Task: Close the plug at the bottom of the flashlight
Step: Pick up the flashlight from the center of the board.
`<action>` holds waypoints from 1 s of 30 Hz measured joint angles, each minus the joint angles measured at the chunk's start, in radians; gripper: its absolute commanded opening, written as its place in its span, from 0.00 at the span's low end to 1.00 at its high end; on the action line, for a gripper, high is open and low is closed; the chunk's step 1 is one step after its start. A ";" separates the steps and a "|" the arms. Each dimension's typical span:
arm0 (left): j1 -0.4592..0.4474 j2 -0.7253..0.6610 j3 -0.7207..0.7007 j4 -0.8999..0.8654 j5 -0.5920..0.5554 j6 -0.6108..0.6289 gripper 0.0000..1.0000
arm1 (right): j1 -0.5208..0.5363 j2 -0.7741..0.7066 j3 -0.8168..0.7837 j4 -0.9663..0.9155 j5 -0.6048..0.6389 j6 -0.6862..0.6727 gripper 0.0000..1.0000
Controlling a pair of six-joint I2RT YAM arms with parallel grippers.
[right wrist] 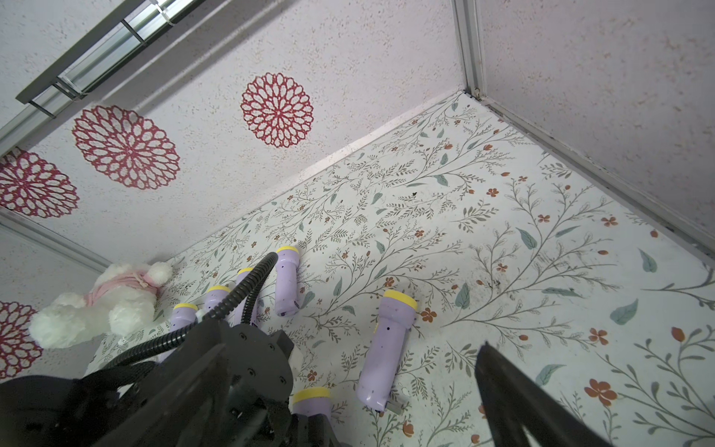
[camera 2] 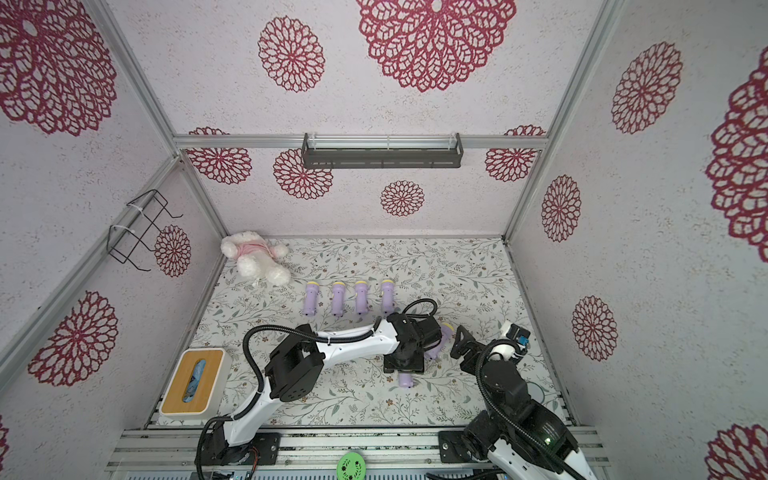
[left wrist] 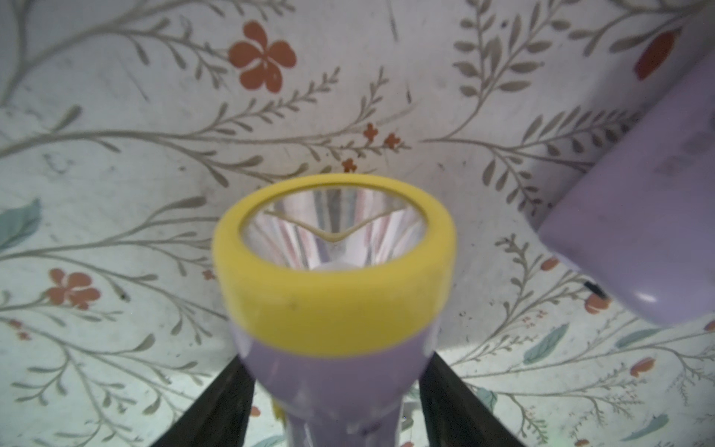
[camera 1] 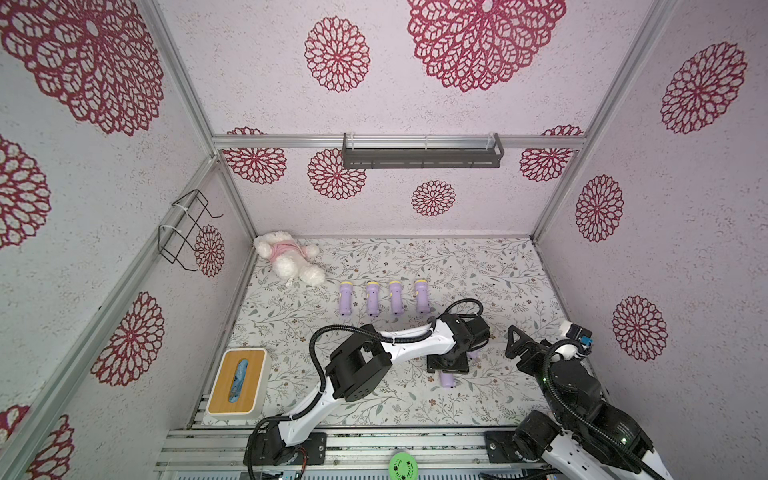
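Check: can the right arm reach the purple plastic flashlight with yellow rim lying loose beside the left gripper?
Probably yes. The flashlight lies on the floral mat, the open right gripper hangs just beside it, nothing between. The left gripper crowds its other side.

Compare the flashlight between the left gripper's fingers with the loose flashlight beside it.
The flanked flashlight sits between the fingers of the left gripper; the loose flashlight lies free on the mat. The loose flashlight lies slanted to the flanked flashlight. The loose flashlight's base shows a protruding plug tab; the flanked flashlight's base is too small to judge. Both have lilac bodies and yellow head rings.
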 measured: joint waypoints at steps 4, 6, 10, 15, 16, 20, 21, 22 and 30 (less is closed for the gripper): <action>0.002 0.000 0.000 0.000 0.006 0.003 0.62 | 0.000 0.000 -0.007 0.005 -0.006 0.000 0.99; 0.002 0.000 0.000 0.000 0.006 0.003 0.60 | 0.000 0.000 -0.011 0.009 -0.007 0.000 0.99; 0.002 0.000 0.000 0.000 0.008 0.003 0.57 | 0.000 0.000 -0.016 0.012 -0.007 0.000 0.99; 0.002 0.000 0.000 0.000 0.008 0.003 0.56 | 0.000 0.000 -0.017 0.015 -0.007 0.000 0.99; 0.002 0.000 0.000 0.000 0.009 0.003 0.55 | 0.000 0.000 -0.017 0.016 -0.007 0.000 0.99; 0.002 0.000 0.000 0.000 0.010 0.003 0.54 | 0.000 0.000 -0.018 0.018 -0.008 0.000 0.99; 0.002 0.000 0.000 0.000 0.010 0.003 0.53 | 0.000 0.000 -0.019 0.018 -0.008 0.000 0.99; 0.002 0.000 0.000 0.000 0.010 0.003 0.53 | 0.000 0.000 -0.019 0.019 -0.010 0.000 0.99; 0.002 0.000 0.000 0.000 0.010 0.007 0.47 | 0.000 0.000 -0.031 0.028 -0.014 0.000 0.99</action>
